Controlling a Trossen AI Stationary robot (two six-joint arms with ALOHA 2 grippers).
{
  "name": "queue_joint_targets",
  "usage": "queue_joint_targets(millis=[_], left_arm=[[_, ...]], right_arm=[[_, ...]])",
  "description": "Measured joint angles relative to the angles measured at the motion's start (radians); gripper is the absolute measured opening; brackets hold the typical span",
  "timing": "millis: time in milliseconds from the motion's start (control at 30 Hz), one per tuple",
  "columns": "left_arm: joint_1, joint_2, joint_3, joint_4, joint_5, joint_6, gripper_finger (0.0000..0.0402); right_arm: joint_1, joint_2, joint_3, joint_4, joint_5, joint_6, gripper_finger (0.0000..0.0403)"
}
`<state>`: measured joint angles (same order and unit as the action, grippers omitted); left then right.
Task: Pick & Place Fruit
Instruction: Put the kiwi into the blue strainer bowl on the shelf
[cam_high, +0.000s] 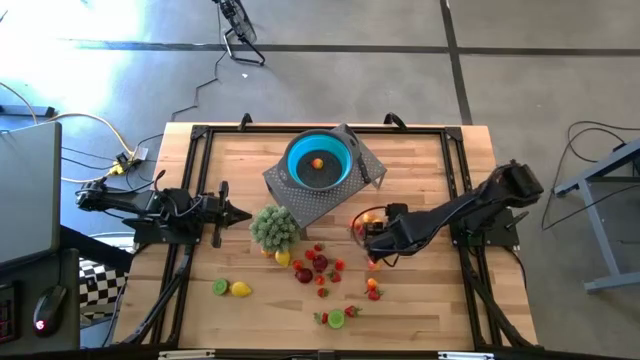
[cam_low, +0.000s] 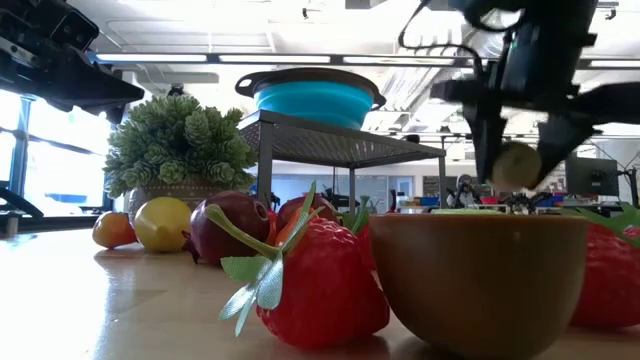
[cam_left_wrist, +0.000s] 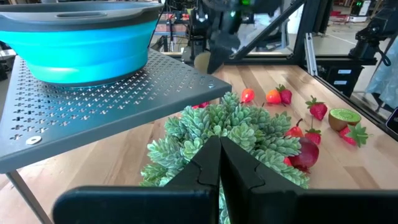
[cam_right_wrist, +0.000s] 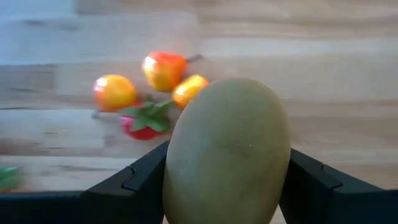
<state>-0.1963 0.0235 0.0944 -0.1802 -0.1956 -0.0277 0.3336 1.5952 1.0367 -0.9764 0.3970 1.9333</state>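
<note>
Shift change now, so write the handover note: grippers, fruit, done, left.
Right gripper: shut on a brownish-green fruit, lifted above the table right of the fruit pile.
Left gripper: shut, empty, waiting at the left side near the small green plant.
Blue bowl: on the perforated grey stand, holds one orange piece.
Done: one fruit in the bowl, a second in hand.
Left: carry the held fruit to the bowl, then the strawberries, lemon and kiwi halves scattered on the table.

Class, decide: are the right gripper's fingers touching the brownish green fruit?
Touching. In the right wrist view the brownish green fruit sits clamped between the right gripper's two dark fingers, with no gap either side.
</note>
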Motion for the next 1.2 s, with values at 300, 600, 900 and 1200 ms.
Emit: queue_joint_targets(millis=[300,600,900,1200], left_arm=[[0.0,0.0,0.0,0.003,-0.001,0.0,0.0001],[0.0,0.0,0.0,0.004,-0.001,-0.002,0.0001],[0.0,0.0,0.0,0.005,0.0,-0.003,0.0001],[0.0,0.0,0.0,0.005,0.0,-0.004,0.0001]], right_arm=[[0.0,-0.183,0.0,0.066,0.129,-0.155,0.0228],[-0.022,-0.334,0.0,0.116,0.329,-0.372,0.0226],[-0.11,-0.395,0.0,0.314,0.43,-0.736,0.0226],[-0.226,-0.395,0.0,0.754,0.279,-1.211,0.0229]])
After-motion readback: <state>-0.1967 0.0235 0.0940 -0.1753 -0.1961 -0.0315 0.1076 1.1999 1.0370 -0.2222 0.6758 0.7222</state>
